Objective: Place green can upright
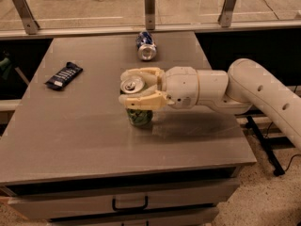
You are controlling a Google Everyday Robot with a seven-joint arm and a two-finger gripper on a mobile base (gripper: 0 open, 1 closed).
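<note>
In front of the toppled blue can (pixel 146 46), the green can (pixel 139 117) stands upright, seemingly resting on the table (pixel 84 135); the gripper (pixel 135 89) opens its fingers around its upper half.

No text is legible: neither on the green can (pixel 139 117), released by the hand (pixel 133 92) over the table (pixel 70 140), nor on the blue can (pixel 146 46) beyond the hand.
</note>
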